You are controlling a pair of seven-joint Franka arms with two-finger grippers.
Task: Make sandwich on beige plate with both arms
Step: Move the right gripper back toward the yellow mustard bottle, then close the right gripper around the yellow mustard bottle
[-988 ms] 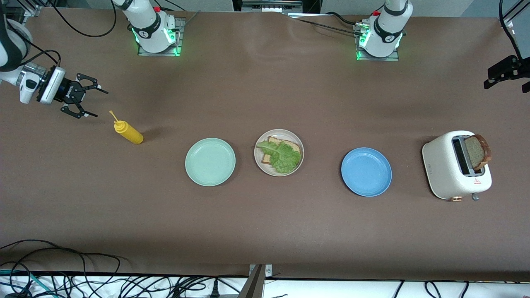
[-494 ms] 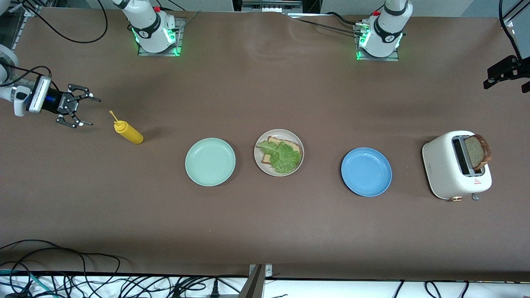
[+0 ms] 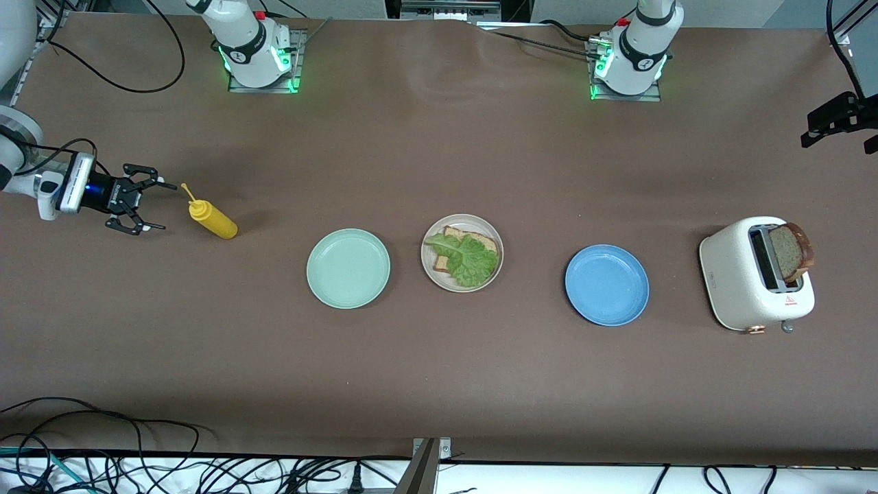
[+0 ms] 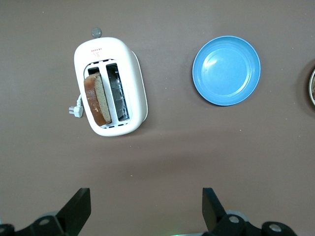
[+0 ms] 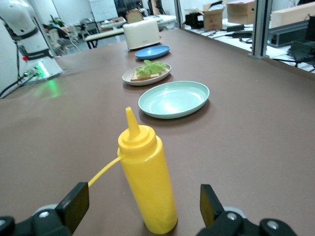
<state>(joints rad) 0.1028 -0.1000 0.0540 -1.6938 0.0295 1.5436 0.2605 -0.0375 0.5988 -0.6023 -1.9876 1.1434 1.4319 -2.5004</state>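
Right gripper (image 3: pixel 147 204) spread wide at the yellow squeeze bottle (image 3: pixel 212 218); left gripper (image 3: pixel 840 122) waiting high near the toaster (image 3: pixel 744 281).

Only the black tips of the left gripper show at the frame edge toward the left arm's end of the table; its wrist view shows the fingers (image 4: pixel 78 209) wide apart and empty, over bare table near the toaster, which holds one bread slice (image 3: pixel 790 250) in a slot. The beige plate (image 3: pixel 493 237), between the mint green plate (image 3: pixel 348 268) and the blue plate (image 3: pixel 607 285), carries a bread slice (image 3: pixel 473 241) largely covered by a lettuce leaf (image 3: pixel 466 257); no second slice tops it. Compared with a second ago, the right gripper has dropped lower and closed in on the bottle, its fingers (image 5: pixel 74 204) still just short of it; everything else is unmoved.
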